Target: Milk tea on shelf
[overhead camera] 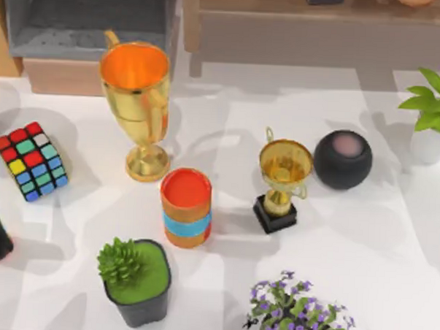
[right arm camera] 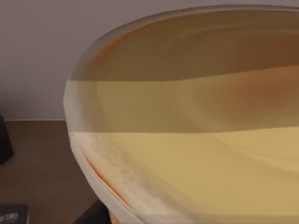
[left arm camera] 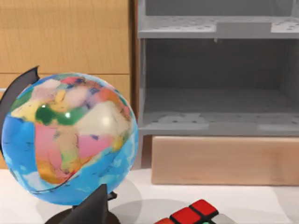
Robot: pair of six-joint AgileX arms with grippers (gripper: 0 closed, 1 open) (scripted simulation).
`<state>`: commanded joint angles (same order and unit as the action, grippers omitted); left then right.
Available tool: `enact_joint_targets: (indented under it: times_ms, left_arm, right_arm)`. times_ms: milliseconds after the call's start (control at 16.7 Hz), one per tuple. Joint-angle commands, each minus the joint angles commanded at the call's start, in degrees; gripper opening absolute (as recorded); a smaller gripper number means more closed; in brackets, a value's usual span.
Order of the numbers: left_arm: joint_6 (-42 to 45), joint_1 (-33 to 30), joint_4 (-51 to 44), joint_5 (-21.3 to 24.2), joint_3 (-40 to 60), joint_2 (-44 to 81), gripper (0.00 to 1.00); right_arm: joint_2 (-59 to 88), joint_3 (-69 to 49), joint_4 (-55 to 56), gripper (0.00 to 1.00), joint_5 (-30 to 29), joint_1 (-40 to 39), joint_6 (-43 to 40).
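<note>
Milk tea (overhead camera: pixel 185 207) upright on white table (overhead camera: pixel 363 237), centre of top view, slightly below middle; flat red-orange top, light-blue band round orange side. Large gold trophy (overhead camera: pixel 138 107) up-left of it, small gold trophy (overhead camera: pixel 281 184) to its right, green potted plant (overhead camera: pixel 136 278) below-left; none touching it. Grey shelf (overhead camera: pixel 87 20) at upper left of frame. No gripper touching cup; cannot tell finger state of either arm. Left wrist view: globe (left arm camera: pixel 69 137), shelf, Rubik's cube (left arm camera: pixel 194 215).

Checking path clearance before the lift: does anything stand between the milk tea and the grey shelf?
Yes. The big gold trophy stands between the milk tea and the grey shelf at the table's far left; a straight carry would have to pass over or around it.
</note>
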<state>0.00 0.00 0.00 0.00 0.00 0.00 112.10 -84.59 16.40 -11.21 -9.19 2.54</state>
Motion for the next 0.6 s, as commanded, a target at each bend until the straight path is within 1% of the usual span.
enact_joint_targets:
  times_ms: [240,300,600]
  left_arm:
    - [0.00,0.00,0.00,0.00,0.00,0.00,1.00]
    - [0.00,0.00,0.00,0.00,0.00,0.00,1.00]
    - [0.00,0.00,0.00,0.00,0.00,0.00,1.00]
  right_arm:
    - [0.00,0.00,0.00,0.98,0.00,0.00,0.00]
    - [0.00,0.00,0.00,1.00,0.00,0.00,0.00]
    - [0.00,0.00,0.00,1.00,0.00,0.00,0.00]
